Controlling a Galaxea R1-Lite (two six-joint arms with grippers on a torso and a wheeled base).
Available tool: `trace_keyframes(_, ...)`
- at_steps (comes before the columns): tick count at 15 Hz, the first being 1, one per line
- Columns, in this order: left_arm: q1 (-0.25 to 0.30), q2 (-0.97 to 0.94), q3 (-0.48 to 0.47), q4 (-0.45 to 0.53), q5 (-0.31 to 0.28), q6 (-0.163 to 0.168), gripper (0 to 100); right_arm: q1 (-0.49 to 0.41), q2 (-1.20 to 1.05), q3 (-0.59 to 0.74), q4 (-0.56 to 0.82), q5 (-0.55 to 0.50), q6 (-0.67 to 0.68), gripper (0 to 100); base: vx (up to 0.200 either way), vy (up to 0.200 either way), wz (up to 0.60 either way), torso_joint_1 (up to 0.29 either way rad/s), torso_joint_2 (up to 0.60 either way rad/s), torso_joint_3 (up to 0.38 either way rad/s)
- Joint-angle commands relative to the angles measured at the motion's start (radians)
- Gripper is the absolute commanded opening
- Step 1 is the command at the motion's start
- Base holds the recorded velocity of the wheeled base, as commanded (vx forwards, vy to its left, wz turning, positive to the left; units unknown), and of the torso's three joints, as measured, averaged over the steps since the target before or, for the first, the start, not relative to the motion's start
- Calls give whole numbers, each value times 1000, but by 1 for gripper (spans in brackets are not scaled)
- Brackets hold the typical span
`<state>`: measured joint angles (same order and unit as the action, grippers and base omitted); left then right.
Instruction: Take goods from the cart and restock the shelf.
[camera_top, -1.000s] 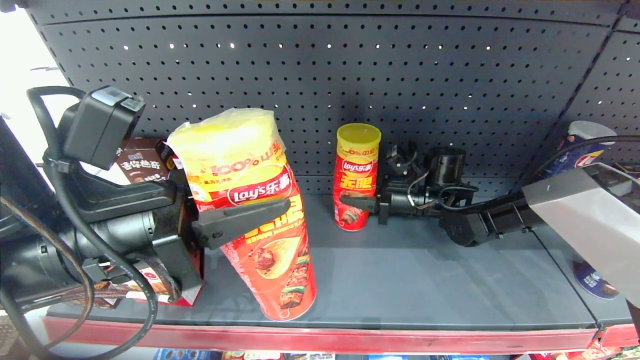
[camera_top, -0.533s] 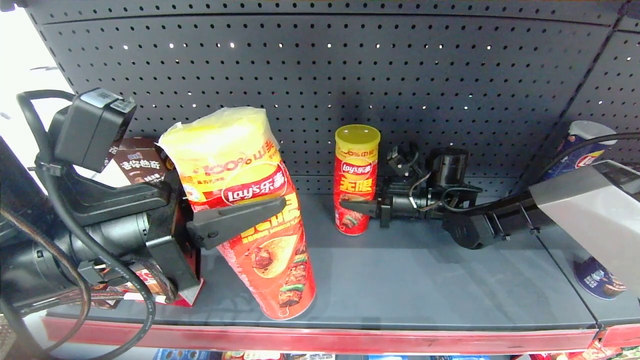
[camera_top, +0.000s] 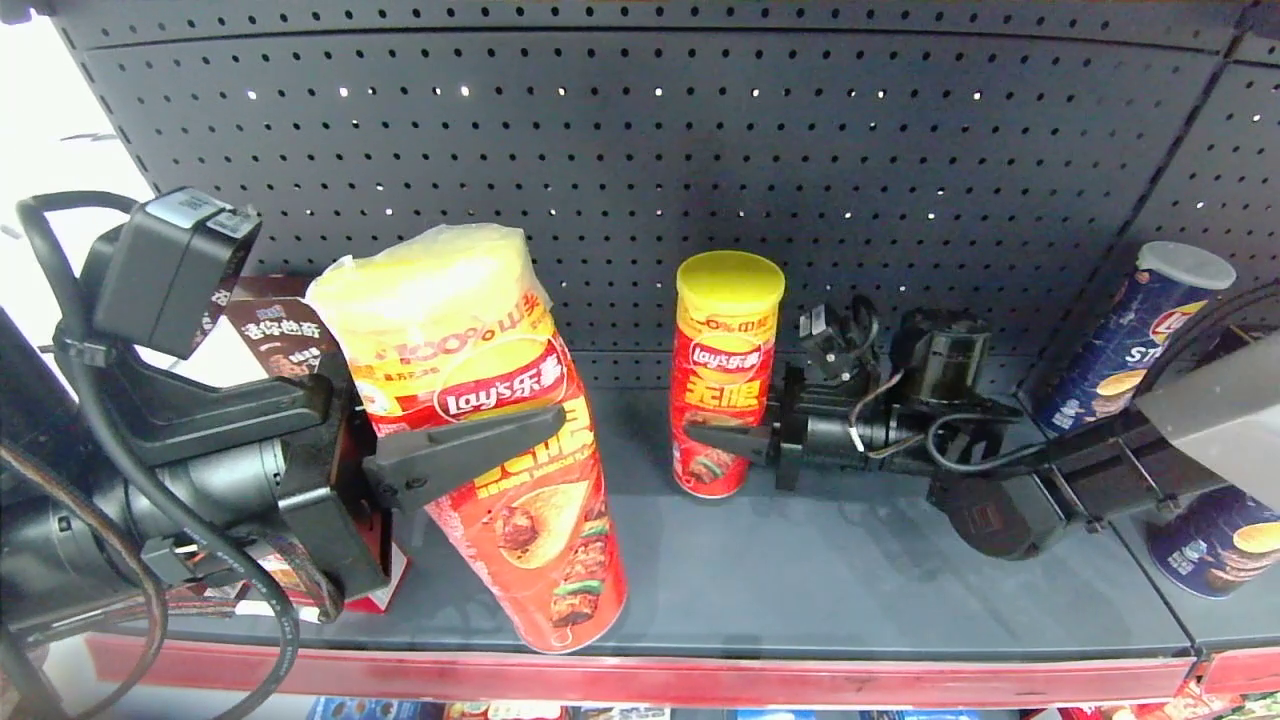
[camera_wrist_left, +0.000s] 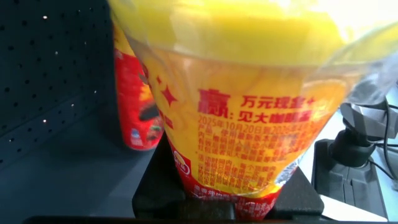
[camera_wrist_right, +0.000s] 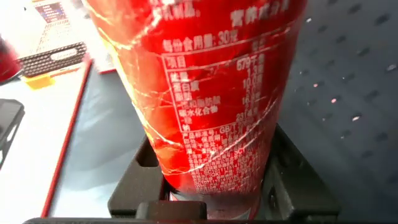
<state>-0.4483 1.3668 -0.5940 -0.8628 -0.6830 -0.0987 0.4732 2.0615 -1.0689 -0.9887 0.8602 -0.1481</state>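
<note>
A large red chip can (camera_top: 500, 440) in yellow-topped plastic wrap leans left, its base near the front edge of the grey shelf (camera_top: 850, 570). My left gripper (camera_top: 470, 440) is shut on its middle. In the left wrist view the large can (camera_wrist_left: 249, 112) stands between the fingers of the left gripper (camera_wrist_left: 227, 199). A smaller red can (camera_top: 725, 375) with a yellow lid stands upright farther back, at mid shelf. My right gripper (camera_top: 725, 440) is shut on its lower half from the right. The right wrist view shows this small can (camera_wrist_right: 205, 93) held in the right gripper (camera_wrist_right: 211, 186).
The dark pegboard (camera_top: 640, 150) backs the shelf. A brown box (camera_top: 285, 340) and a red box (camera_top: 385, 575) sit at the left, behind and under my left arm. Two blue cans (camera_top: 1130, 340) (camera_top: 1215, 540) stand at the right. Open shelf lies between the two red cans.
My right gripper has drawn the small can a little right and toward the front. My left gripper has shifted the large can slightly left and down. The blue can at right has come into fuller view.
</note>
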Motion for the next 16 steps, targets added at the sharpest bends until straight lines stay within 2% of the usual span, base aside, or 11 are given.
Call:
trace_keyframes(1,0,-3,0,-1,0,-1,0,27,-66,185,-122,-27,1,0,0,0,0,0,0,0)
trace_keyframes(3,0,-3,0,1,0,1,0,31,-87,267,-156,-29,1,0,0,0,0,0,0,0)
trace_keyframes(9,10,-5,16,-2,0,-1,0,64,-127,399,-211,-32,1,0,0,0,0,0,0,0)
trace_keyframes(16,14,-5,22,-2,-1,-1,0,70,-86,406,-217,-49,-1,0,0,0,0,0,0,0)
